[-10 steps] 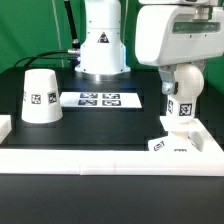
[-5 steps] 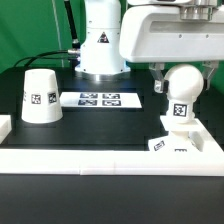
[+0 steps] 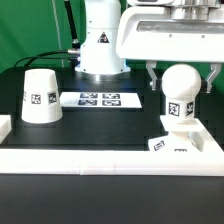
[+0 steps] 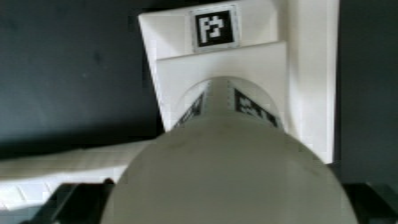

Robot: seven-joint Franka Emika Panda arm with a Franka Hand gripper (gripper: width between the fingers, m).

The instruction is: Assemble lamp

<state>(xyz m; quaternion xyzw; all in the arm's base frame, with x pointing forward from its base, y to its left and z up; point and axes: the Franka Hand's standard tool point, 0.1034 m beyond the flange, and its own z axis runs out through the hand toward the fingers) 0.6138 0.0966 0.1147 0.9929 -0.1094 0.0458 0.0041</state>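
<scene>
Matt white parts on a matt black tabletop (image 3: 100, 125)
The shade (image 3: 40, 95), bulb (image 3: 181, 88) and base (image 3: 185, 143) look like smooth, dull plastic; the robot arm (image 3: 165, 35) shines glossy white.

Marker board (image 3: 98, 99) flat on black table (image 3: 100, 128), white raised rim (image 3: 90, 160) along front edge

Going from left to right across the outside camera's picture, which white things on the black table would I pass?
shade → marker board → bulb
</scene>
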